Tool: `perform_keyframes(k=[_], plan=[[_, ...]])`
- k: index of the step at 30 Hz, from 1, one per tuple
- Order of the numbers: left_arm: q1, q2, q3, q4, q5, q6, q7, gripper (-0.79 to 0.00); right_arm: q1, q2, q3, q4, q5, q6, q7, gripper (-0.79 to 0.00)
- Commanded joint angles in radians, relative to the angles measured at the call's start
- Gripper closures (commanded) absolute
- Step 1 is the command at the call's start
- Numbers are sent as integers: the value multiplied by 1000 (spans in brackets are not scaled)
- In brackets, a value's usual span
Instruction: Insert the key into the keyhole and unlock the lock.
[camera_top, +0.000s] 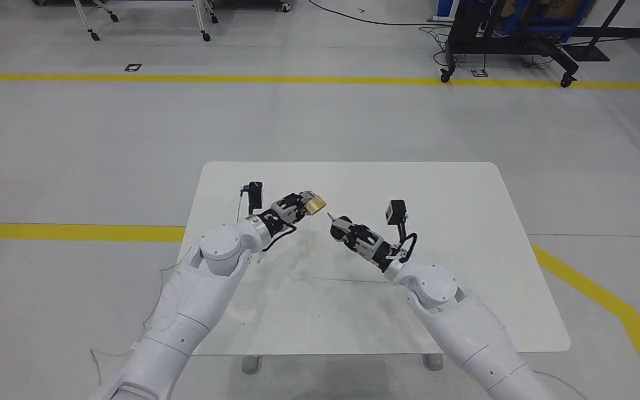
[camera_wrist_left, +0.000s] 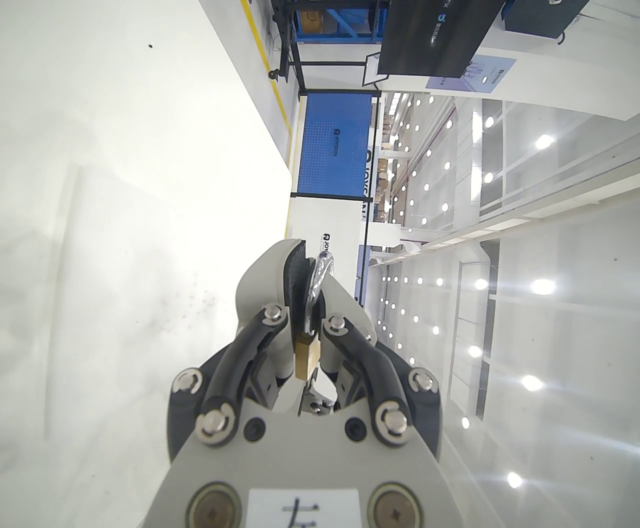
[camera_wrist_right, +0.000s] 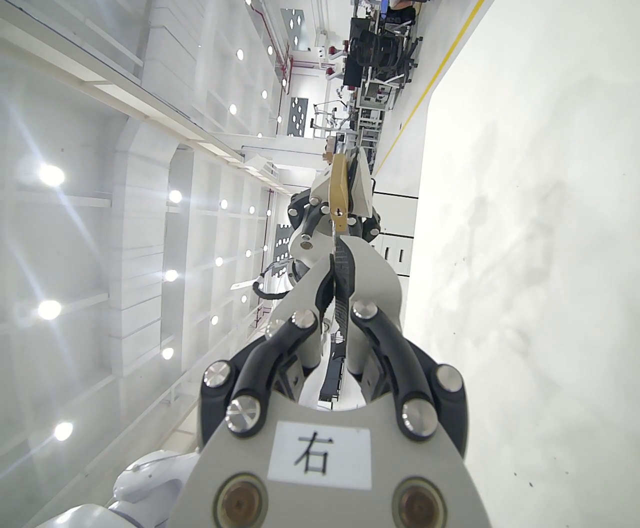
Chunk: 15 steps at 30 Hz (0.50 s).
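Both arms stretch forward from the near edge and angle inward. The left arm (camera_top: 200, 290) and right arm (camera_top: 460, 310) bring their wrists close together over the middle of the bench (camera_top: 450, 200). Each wrist is rolled onto its side, held off the surface. The left pincer (camera_top: 301, 205) (camera_wrist_left: 312, 280) has its fingers (camera_wrist_left: 292, 260) clamped on the lock (camera_top: 314, 204) (camera_wrist_right: 339, 190). The right pincer (camera_top: 338, 224) (camera_wrist_right: 336, 250) points straight at it, tips pinched tight on the key (camera_wrist_right: 334, 234). The two pincers face each other tip to tip, near but apart.
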Motion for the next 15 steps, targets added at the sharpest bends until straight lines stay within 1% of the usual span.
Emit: perform_keyframes(k=[1, 5, 15], plan=[[2, 1, -3, -1, 2, -1, -8, 0, -4, 0, 3, -4, -1, 2, 6, 0], [7, 0, 7, -12, 24, 0, -16, 0, -4, -3, -3, -5, -12, 12, 12, 0], [5, -5, 22, -17, 63, -1, -16, 0, 11, -18, -23, 18, -53, 10, -37, 0]])
